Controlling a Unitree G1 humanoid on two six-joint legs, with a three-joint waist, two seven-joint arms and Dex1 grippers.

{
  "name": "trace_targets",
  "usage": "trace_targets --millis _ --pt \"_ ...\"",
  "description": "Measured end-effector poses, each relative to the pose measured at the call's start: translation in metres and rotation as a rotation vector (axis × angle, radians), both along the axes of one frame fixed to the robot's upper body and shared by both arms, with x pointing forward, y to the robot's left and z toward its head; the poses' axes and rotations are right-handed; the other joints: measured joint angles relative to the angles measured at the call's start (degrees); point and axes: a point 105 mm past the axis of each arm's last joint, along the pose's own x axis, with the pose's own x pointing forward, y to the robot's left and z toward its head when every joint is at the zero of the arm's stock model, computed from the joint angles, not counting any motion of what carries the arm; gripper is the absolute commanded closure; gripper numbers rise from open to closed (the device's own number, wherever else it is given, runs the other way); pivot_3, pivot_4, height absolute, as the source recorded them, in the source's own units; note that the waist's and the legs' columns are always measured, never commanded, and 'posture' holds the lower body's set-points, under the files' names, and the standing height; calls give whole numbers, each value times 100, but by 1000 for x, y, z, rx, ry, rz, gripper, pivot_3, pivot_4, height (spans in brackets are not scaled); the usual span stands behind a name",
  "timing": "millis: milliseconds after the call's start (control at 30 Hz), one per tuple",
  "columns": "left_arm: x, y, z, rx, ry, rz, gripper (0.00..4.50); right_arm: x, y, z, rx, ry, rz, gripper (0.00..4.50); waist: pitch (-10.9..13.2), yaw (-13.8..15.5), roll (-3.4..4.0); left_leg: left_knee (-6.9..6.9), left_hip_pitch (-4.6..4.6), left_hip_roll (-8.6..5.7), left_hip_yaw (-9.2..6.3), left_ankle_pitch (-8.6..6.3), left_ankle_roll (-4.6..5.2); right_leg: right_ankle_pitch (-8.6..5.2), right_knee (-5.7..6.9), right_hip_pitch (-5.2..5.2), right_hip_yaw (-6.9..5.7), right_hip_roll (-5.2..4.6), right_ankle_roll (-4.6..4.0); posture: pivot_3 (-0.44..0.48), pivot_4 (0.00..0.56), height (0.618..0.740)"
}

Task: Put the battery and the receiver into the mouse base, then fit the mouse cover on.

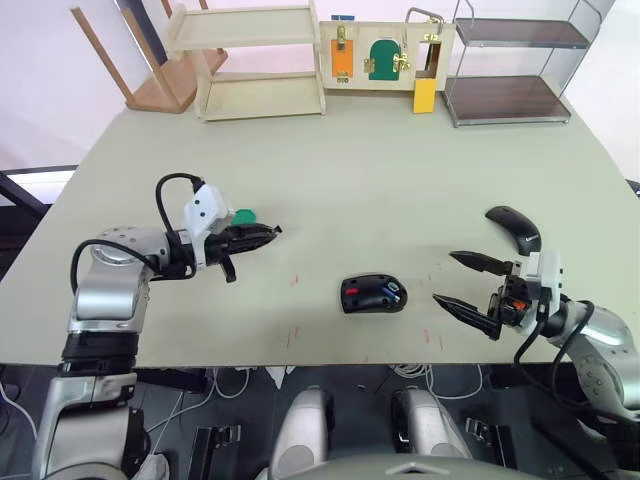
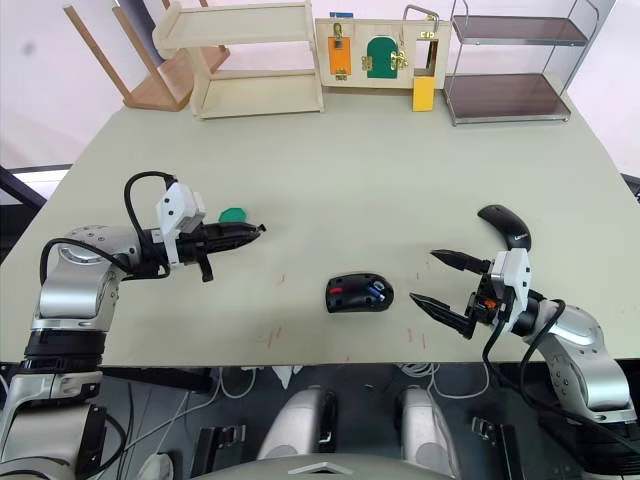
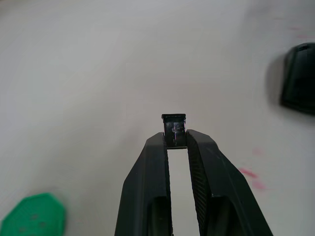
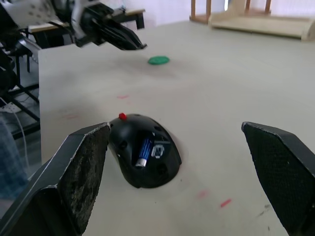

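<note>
Right gripper: fingers spread wide, empty, near the table's front edge. Mouse base: just left of it, battery seated inside. Left gripper: fingers clamped on the receiver, above the table. Green disc: behind it. Mouse cover: far right.

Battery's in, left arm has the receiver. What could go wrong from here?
1. The receiver is pinched only at the tips of the left gripper, so it could slip or twist on the way to the mouse base.
2. The open right gripper hovers close beside the base and may crowd the left arm's approach.
</note>
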Motion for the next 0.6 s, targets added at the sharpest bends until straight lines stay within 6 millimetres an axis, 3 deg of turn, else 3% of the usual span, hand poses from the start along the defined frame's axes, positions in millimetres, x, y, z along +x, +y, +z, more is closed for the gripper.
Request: trace_targets --millis 233,400,600 --pt "-8 -24 2 6 -46 -119 4471 13 4 12 -25 49 -34 0 0 0 0 1 -2 0 -3 0 0 0 -1 -1 -2 2 0 0 150 740" --pt "-13 -48 2 12 -56 -241 4471 14 21 30 -8 117 -2 0 0 -6 -1 2 -2 -1 -2 0 0 -1 -1 0 0 1 -3 0 150 740" --pt "-18 -68 1 16 -45 -357 4471 15 33 37 -60 308 49 0 0 -12 -1 1 -6 -1 -8 -1 1 -1 -4 -1 -4 2 -3 0 150 740"
